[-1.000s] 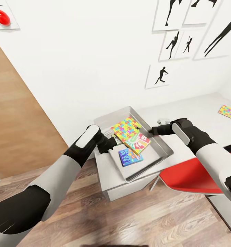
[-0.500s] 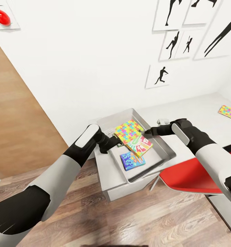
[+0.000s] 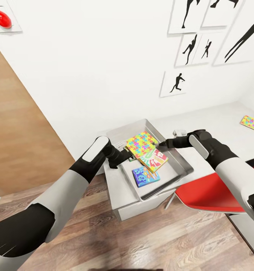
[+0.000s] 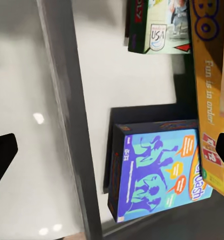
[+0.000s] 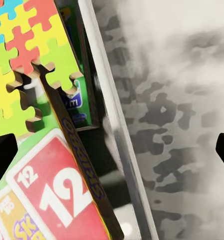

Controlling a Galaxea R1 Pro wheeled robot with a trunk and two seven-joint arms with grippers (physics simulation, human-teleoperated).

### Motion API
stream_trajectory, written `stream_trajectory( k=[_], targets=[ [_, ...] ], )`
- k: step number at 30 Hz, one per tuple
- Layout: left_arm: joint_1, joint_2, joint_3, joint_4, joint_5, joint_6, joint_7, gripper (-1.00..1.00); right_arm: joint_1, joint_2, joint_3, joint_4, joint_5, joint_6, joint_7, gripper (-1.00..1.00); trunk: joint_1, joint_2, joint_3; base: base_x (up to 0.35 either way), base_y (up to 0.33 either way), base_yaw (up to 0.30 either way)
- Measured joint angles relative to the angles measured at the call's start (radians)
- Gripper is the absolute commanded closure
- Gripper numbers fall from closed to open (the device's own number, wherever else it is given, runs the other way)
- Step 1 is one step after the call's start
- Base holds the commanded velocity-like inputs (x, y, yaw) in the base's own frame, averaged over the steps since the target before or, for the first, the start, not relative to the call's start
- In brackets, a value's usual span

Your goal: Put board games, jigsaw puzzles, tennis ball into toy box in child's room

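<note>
- Worktop point(image 3: 217, 126), pale grey, runs along the white wall point(image 3: 104, 75); black silhouette pictures point(image 3: 175, 83) hang above it, and wood-plank floor point(image 3: 161, 241) lies below.
- Toy box point(image 3: 178, 160) sits at the worktop's left end, reaching its front edge.
- Inside lie a jigsaw puzzle point(image 3: 141, 143) on top of a yellow-green board game point(image 3: 155, 158), a light blue board game point(image 3: 145, 176) toward the front rim, and a third game point(image 4: 161, 27) partly hidden beneath.
- A second jigsaw puzzle point(image 3: 251, 123) lies near the worktop's far right edge.
- A red chair point(image 3: 206, 194) stands at the worktop's front.
- Left pincer point(image 3: 124, 153) is at the box's left rim, right pincer point(image 3: 161, 143) at its back-right rim; both have jaws spread wide, holding nothing.
</note>
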Motion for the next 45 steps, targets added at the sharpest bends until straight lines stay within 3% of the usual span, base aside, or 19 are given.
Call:
stream_trajectory(
  k=[14,19,22,24,25,27,28,30,31,33,36,37,38,41,42,44,45],
  targets=[
    [0.0,0.005,0.001,-0.006,-0.001,0.001,0.009,-1.0,-0.003,-0.002,-0.001,-0.036,0.0,0.008,-0.002,-1.0,0.0,0.0,0.0,0.0,0.0,0.0],
    [0.003,0.019,0.002,-0.062,-0.001,0.003,0.027,-1.0,-0.007,-0.016,-0.005,-0.058,-0.003,0.01,0.001,-1.0,0.0,0.0,0.0,0.0,0.0,0.0],
    [0.005,0.037,0.005,-0.128,0.0,0.004,0.05,-1.0,-0.006,-0.038,-0.011,-0.09,-0.006,0.011,0.008,-1.0,0.0,0.0,0.0,0.0,0.0,0.0],
    [0.007,0.058,0.011,-0.205,0.002,0.004,0.081,-1.0,-0.002,-0.066,-0.021,-0.137,-0.008,0.013,0.021,-1.0,0.0,0.0,0.0,0.0,0.0,0.0],
    [0.007,0.059,0.011,-0.206,0.002,0.004,0.081,-1.0,-0.002,-0.066,-0.021,-0.138,-0.008,0.013,0.022,-1.0,0.0,0.0,0.0,0.0,0.0,0.0],
    [0.01,0.079,0.02,-0.284,0.003,0.004,0.111,-1.0,0.006,-0.1,-0.034,-0.2,-0.011,0.014,0.039,-1.0,0.0,0.0,0.0,0.0,0.0,0.0],
    [0.01,0.079,0.02,-0.285,0.004,0.004,0.111,-1.0,0.007,-0.1,-0.035,-0.201,-0.011,0.014,0.039,-1.0,0.0,0.0,0.0,0.0,0.0,0.0],
    [0.02,0.093,0.026,-0.36,0.003,0.002,0.136,-1.0,0.023,-0.135,-0.056,-0.268,-0.016,0.018,0.053,-1.0,0.0,0.0,0.0,0.0,0.0,0.0],
    [0.02,0.093,0.026,-0.361,0.003,0.002,0.136,-1.0,0.023,-0.136,-0.056,-0.269,-0.016,0.018,0.053,-1.0,0.0,0.0,0.0,0.0,0.0,0.0],
    [0.038,0.097,0.026,-0.44,-0.002,0.0,0.156,-1.0,0.045,-0.171,-0.09,-0.347,-0.025,0.029,0.063,-1.0,0.0,0.0,0.0,0.0,0.0,0.0],
    [0.048,0.097,0.025,-0.483,-0.005,-0.001,0.163,-1.0,0.061,-0.189,-0.113,-0.391,-0.03,0.034,0.066,-1.0,0.0,0.0,0.0,0.0,0.0,0.0],
    [0.058,0.096,0.023,-0.524,-0.008,-0.002,0.169,-1.0,0.079,-0.205,-0.139,-0.433,-0.036,0.038,0.069,-1.0,0.0,0.0,0.0,0.0,0.0,0.0],
    [0.085,0.093,0.014,-0.633,-0.015,-0.008,0.18,-1.0,0.148,-0.245,-0.238,-0.561,-0.05,0.047,0.075,-1.0,0.0,0.0,0.0,0.0,0.0,0.0],
    [0.117,0.083,-0.004,-0.704,-0.023,-0.012,0.183,-1.0,0.225,-0.271,-0.357,-0.688,-0.06,0.055,0.079,-1.0,0.0,0.0,0.0,0.0,0.0,0.0],
    [0.118,0.083,-0.004,-0.704,-0.023,-0.012,0.183,-1.0,0.226,-0.271,-0.358,-0.689,-0.06,0.056,0.079,-1.0,0.0,0.0,0.0,0.0,0.0,0.0],
    [0.14,0.065,-0.028,-0.729,-0.025,-0.016,0.182,-1.0,0.273,-0.28,-0.429,-0.754,-0.063,0.059,0.081,-1.0,0.0,0.0,0.0,0.0,0.0,0.0],
    [0.14,0.065,-0.028,-0.729,-0.025,-0.016,0.182,-1.0,0.274,-0.28,-0.43,-0.755,-0.063,0.06,0.081,-1.0,0.0,0.0,0.0,0.0,0.0,0.0]
  ],
)
